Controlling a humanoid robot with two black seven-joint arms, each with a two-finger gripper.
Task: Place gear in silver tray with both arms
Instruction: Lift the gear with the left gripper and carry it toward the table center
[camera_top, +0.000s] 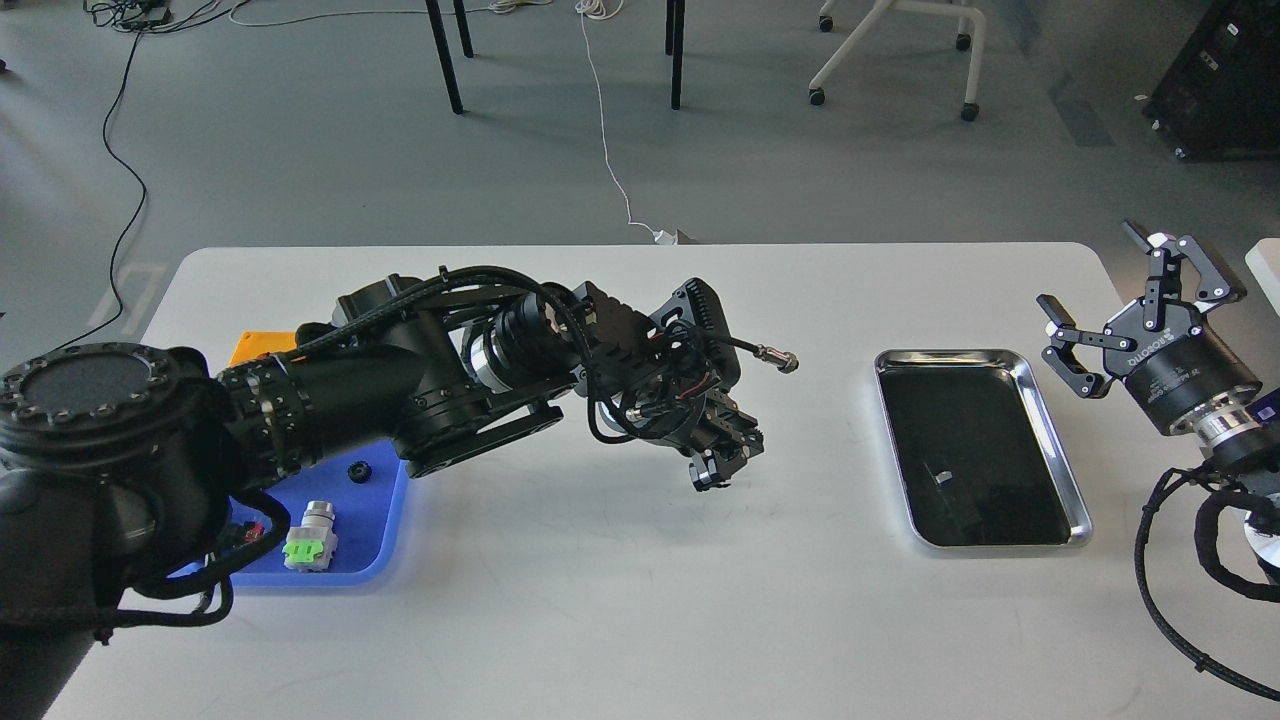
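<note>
The silver tray (980, 355) lies empty at the right of the white table. My left arm reaches across to the middle of the table. Its gripper (722, 466) points down just above the tabletop, left of the tray, with its fingers drawn together on a small dark part that seems to be the gear; the part is mostly hidden. My right gripper (1091, 267) is open and empty, hovering just beyond the tray's far right corner.
A blue plastic tray (385, 535) at the left is partly hidden by my left arm. It holds a small black round part (357, 470) and a green-and-white switch (310, 545). An orange block (262, 347) sits in it, at the back. A table edge shows at the far right.
</note>
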